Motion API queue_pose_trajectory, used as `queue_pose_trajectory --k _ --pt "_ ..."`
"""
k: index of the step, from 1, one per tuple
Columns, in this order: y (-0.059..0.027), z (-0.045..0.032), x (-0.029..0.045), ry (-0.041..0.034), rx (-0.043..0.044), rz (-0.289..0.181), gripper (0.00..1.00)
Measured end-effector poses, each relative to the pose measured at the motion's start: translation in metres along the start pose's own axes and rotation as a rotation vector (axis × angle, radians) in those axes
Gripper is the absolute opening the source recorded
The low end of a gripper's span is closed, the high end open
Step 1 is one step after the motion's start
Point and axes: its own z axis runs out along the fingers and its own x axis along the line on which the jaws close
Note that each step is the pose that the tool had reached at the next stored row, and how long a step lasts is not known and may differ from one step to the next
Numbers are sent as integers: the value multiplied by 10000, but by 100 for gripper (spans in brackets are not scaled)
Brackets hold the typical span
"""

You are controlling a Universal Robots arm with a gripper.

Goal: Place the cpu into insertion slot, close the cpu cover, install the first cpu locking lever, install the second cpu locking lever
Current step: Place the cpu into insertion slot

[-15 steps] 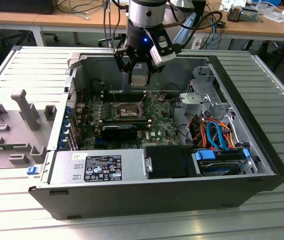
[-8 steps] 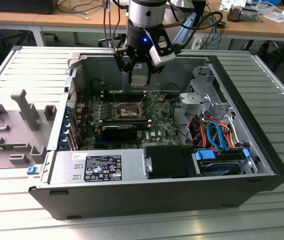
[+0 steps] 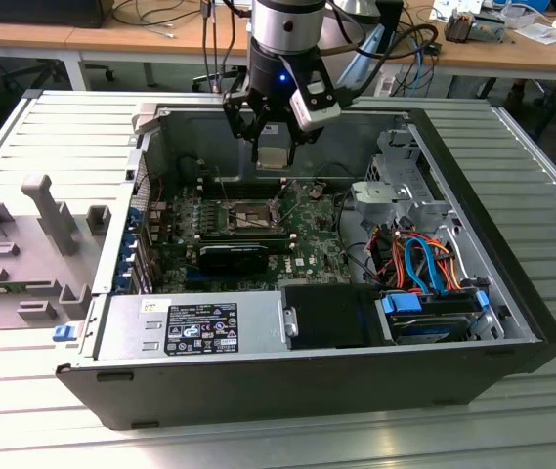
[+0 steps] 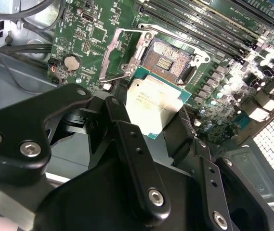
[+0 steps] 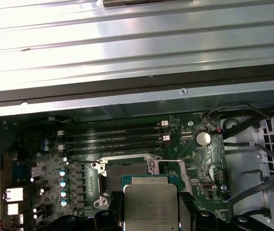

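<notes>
My gripper [image 3: 272,145] hangs inside the open computer case, shut on the cpu [image 3: 272,157], a small square chip with a dull silver top. The chip [image 4: 152,102] sits between the black fingers [image 4: 119,115] in the second wrist view, tilted and clear of the board. The insertion slot [image 4: 168,60] lies uncovered just beyond it, dark centre showing. The cpu cover [image 4: 110,54], a thin silvery frame, is swung open beside the slot. In the first wrist view the cpu [image 5: 149,202] hides part of the slot [image 5: 120,169]. In the exterior view the slot [image 3: 248,215] is below and slightly left of the gripper.
The green motherboard [image 3: 307,239] fills the case floor, with long memory slots [image 5: 112,139] and a coin battery [image 4: 71,62] near the socket. A silver power supply [image 3: 190,327] lines the front; a drive bay with blue and orange cables [image 3: 424,259] stands at the exterior view's right. A grey fixture [image 3: 33,244] lies outside, left.
</notes>
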Motion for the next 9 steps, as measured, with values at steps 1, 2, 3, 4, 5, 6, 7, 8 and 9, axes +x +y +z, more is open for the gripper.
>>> queue_pose_trajectory --k 1,2,3,4,5,6,7,8,9 --pt "0 0 0 -6 -2 70 55" --pt "0 0 0 -11 -2 124 55" --pt "0 0 0 -14 -3 156 55" --pt "0 0 0 -17 -4 189 55" --pt "0 0 0 -23 -5 253 55" --pt "0 0 0 -25 -6 285 55" --pt "0 0 0 -28 -6 316 55" --pt "0 0 0 -34 -7 379 55" --pt "0 0 0 -38 -8 415 55"
